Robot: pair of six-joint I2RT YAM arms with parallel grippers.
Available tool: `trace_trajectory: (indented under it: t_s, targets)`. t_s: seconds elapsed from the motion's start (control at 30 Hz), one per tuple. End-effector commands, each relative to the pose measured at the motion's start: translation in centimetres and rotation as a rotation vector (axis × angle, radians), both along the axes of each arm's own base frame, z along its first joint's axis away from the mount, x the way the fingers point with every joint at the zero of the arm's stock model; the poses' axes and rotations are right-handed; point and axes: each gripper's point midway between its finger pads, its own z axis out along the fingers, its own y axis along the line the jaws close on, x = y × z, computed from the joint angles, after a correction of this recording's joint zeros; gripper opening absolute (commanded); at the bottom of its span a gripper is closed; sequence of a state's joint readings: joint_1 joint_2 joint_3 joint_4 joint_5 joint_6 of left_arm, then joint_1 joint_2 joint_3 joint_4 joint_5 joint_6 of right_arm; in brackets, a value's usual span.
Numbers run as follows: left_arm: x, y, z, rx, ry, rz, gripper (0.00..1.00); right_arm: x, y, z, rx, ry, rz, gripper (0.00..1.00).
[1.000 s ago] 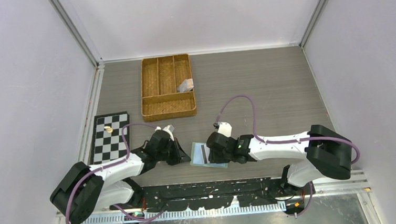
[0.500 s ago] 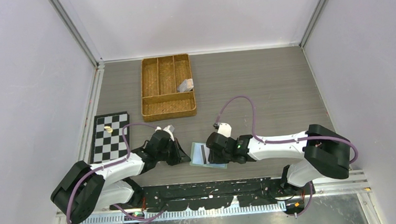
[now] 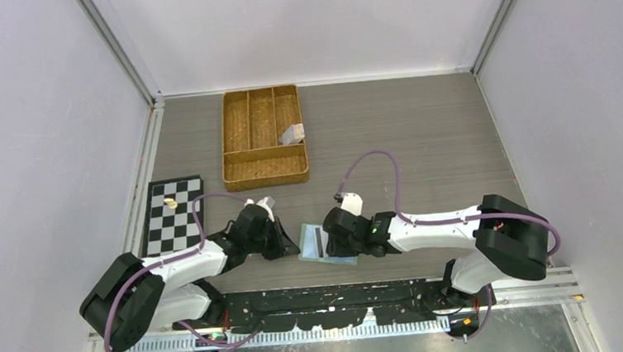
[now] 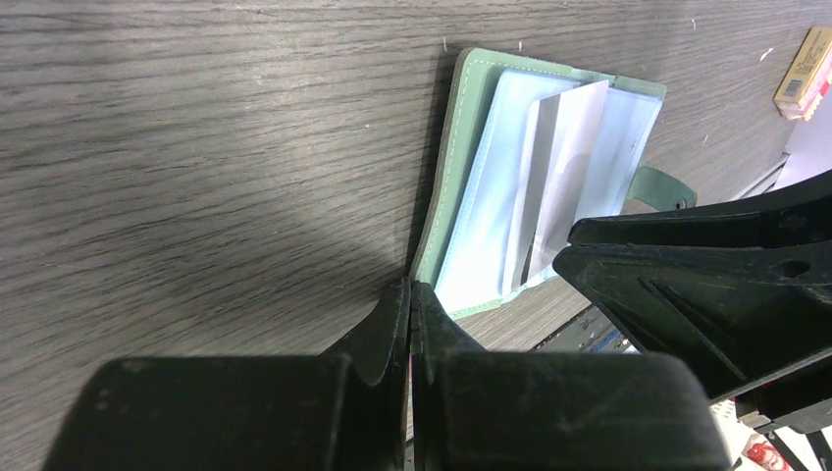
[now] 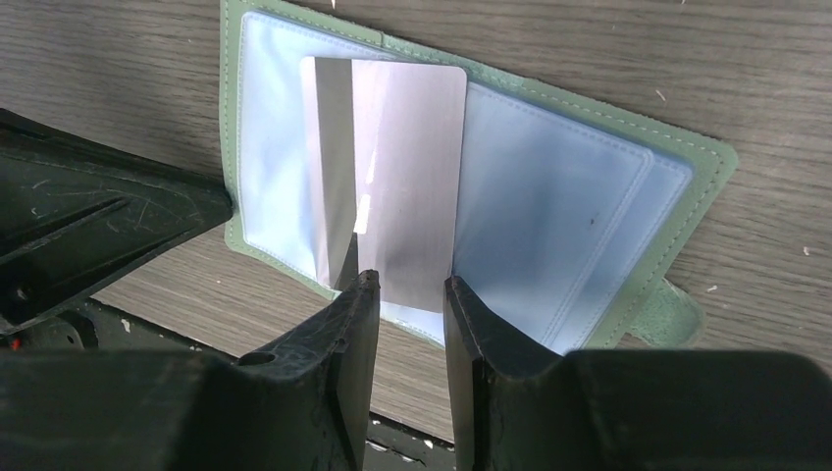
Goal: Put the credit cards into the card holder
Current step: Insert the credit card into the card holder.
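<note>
A sage-green card holder (image 5: 579, 226) lies open on the table (image 3: 421, 135) between both grippers. The left gripper (image 4: 410, 289), closed tight, pinches its edge. The right gripper (image 5: 412, 285), jaws slightly apart, grasps nothing. A silvery-grey credit card (image 5: 407, 177) lies on the holder just beyond its fingertips.

robotics lab test cell. boxed in by plain pale-lilac wall panels (image 3: 39, 120) on aluminium corner posts (image 3: 117, 49). grey wood-grain tabletop (image 3: 421, 135); white-and-black left robot arm (image 3: 184, 266) and right robot arm (image 3: 436, 227) bolted to black slotted rail (image 3: 341, 294), purple cables (image 3: 373, 153). props: woven brown divided tray (image 3: 265, 169), black-and-white chequered board (image 3: 175, 223).
</note>
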State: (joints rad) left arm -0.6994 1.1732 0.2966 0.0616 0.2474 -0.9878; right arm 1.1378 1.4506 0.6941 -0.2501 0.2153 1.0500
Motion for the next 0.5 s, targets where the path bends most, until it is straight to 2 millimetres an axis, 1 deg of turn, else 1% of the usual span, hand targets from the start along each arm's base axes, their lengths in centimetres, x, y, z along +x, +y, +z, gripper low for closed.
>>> trace_trajectory:
  t_s: [0.0, 0.17, 0.47]
  targets:
    - [-0.58, -0.57, 0.15, -0.01, -0.005, -0.037, 0.0, 1.31, 3.88, 2.15, 0.139, -0.05, 0.004, 0.35]
    - [-0.69, -0.87, 0.21, -0.013, -0.005, -0.045, 0.0, 1.44, 4.27, 2.25, 0.143, -0.054, 0.01, 0.35]
    - [-0.82, -1.23, 0.47, -0.015, -0.011, -0.053, 0.0, 2.2, 4.13, 2.53, 0.118, -0.083, -0.009, 0.33]
